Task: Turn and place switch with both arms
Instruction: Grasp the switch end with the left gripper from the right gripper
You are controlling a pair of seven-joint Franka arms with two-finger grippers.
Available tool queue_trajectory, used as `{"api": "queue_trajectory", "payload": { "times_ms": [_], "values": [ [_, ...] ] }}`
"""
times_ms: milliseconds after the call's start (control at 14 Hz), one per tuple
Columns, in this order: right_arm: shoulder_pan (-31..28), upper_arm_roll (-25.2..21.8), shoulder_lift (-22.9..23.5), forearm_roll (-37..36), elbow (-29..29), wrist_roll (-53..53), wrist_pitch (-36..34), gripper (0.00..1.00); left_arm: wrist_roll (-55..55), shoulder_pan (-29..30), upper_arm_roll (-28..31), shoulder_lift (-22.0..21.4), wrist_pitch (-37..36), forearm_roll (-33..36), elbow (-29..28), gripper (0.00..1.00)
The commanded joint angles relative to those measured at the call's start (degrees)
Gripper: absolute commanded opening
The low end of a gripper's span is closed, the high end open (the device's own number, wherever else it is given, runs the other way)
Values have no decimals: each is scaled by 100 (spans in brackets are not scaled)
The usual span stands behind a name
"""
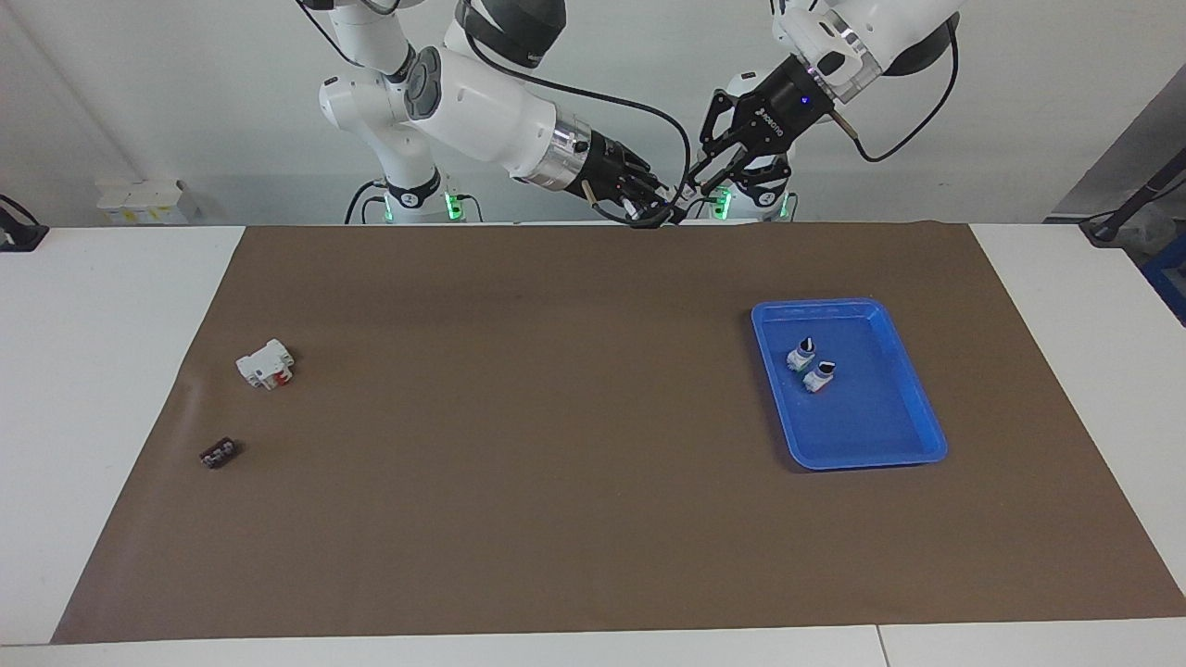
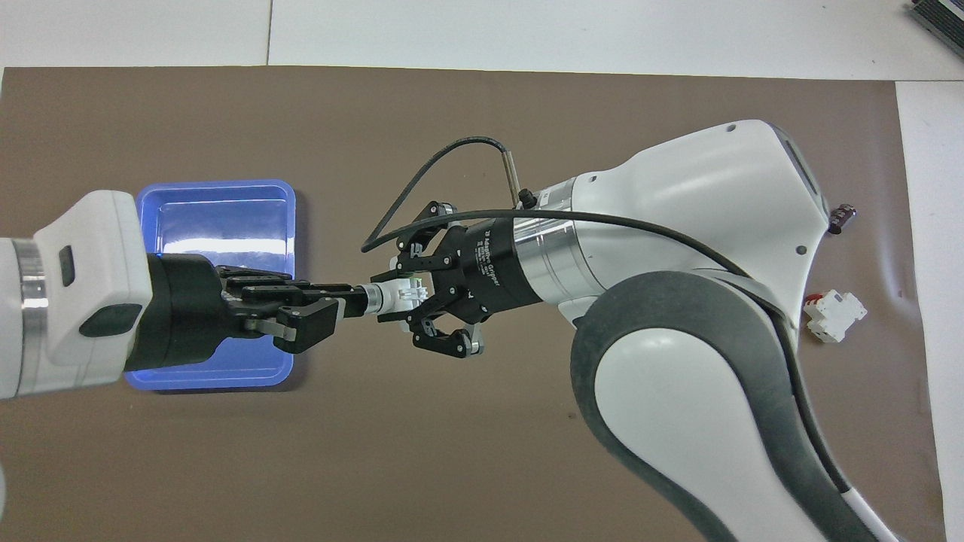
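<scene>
The switch (image 2: 389,296), white-bodied with a black knob, is held in the air between both grippers, over the middle of the brown mat (image 1: 519,417). My right gripper (image 2: 401,297) is shut on its white body. My left gripper (image 2: 340,302) is shut on the black knob end. In the facing view the right gripper (image 1: 654,209) and the left gripper (image 1: 697,183) meet tip to tip above the mat, and the switch is hidden among the fingers there.
A blue tray (image 1: 913,408) toward the left arm's end holds two other small switches (image 1: 801,355) (image 1: 820,376); the left gripper partly covers the tray (image 2: 218,207) from overhead. A white block with a red part (image 1: 266,363) and a flat black piece (image 1: 219,453) lie toward the right arm's end.
</scene>
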Motion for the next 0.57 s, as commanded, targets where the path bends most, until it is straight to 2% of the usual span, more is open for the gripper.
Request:
{"api": "queue_trajectory", "payload": {
  "times_ms": [0,71,286,500],
  "values": [
    [-35,35,-68,-85,6,132,-53,0,96,40,5,-219,-32,-165,-242,4],
    [-35,35,-60,-94,6,141,-44,0,70,40,5,-245,-76,-174,-242,0],
    [-35,35,-68,-94,6,132,-44,0,-237,49,5,-254,-199,-341,-242,0],
    [-35,35,-60,-94,6,141,-44,0,-1314,23,-91,-272,-208,-332,-163,0]
  ]
}}
